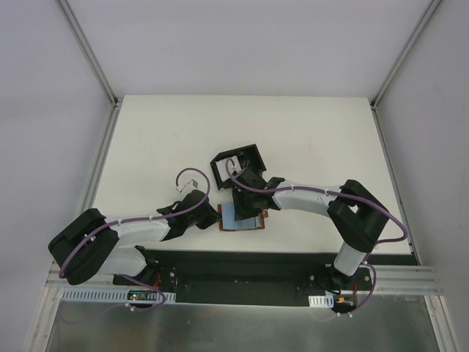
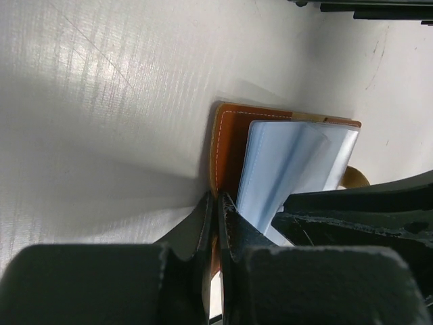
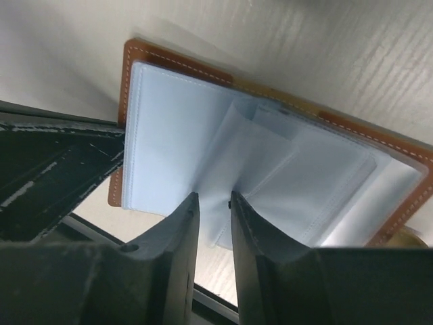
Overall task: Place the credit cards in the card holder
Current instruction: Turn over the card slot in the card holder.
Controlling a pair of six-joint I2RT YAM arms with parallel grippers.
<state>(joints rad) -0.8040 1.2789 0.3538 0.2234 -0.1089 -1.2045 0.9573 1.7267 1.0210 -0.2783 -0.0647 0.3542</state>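
Note:
The brown leather wallet (image 1: 261, 220) lies open near the table's front edge, with pale blue-grey credit cards (image 1: 240, 218) and sleeves fanned out inside it. My left gripper (image 1: 212, 218) is shut on the wallet's left brown edge (image 2: 229, 139); in the left wrist view its tips (image 2: 218, 198) pinch the leather. My right gripper (image 1: 247, 207) reaches down from the far side. In the right wrist view its fingers (image 3: 212, 198) are slightly open around a pale card leaf (image 3: 220, 169) standing up from the wallet (image 3: 139, 53). The black card holder (image 1: 220, 166) sits just behind the wallet; I cannot see what is in it.
The black base rail (image 1: 242, 265) runs along the table's near edge just in front of the wallet. White walls and metal frame posts (image 1: 89, 51) enclose the table on the left, back and right.

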